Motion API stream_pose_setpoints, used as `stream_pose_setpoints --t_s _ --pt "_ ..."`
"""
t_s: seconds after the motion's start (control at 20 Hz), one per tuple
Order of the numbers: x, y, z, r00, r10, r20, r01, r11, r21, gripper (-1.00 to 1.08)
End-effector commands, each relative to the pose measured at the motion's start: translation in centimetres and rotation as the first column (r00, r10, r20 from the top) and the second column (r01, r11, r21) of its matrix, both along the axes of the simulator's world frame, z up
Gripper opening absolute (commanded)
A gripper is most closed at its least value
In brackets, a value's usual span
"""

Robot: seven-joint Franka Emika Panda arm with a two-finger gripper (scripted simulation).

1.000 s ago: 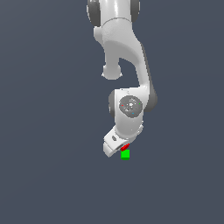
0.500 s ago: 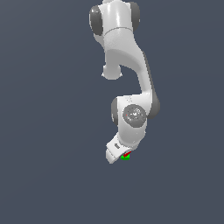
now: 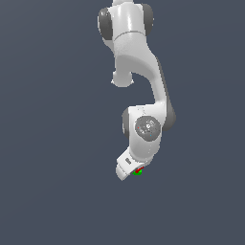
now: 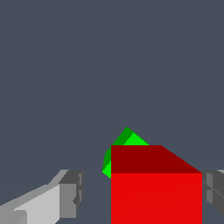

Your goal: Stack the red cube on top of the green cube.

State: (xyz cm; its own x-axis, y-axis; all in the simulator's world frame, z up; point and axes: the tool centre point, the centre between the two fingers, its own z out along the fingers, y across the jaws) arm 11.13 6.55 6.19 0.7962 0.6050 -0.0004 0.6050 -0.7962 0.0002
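Observation:
In the wrist view the red cube sits between my fingers, over the green cube, which shows only as a corner behind and below it. My gripper is open. One finger stands clear of the red cube with a gap, and the other finger is right at the cube's opposite face. In the exterior view the gripper is low over the floor. Only slivers of the red cube and the green cube peek out from under the hand.
A plain dark grey floor lies all around. The white arm reaches down from the top of the exterior view. Nothing else shows.
The arm has lowered, bringing the red cube down onto the green cube. The hand now covers most of the green cube in the exterior view.

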Motion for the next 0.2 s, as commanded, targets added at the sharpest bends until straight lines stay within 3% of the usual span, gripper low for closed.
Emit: stream_pose_setpoints --t_s 0.0,0.15 --pt "0.01 0.0 0.0 1.0 0.0 0.0 0.0 1.0 0.0 1.0" --pt "0.01 0.0 0.0 1.0 0.0 0.0 0.0 1.0 0.0 1.0"
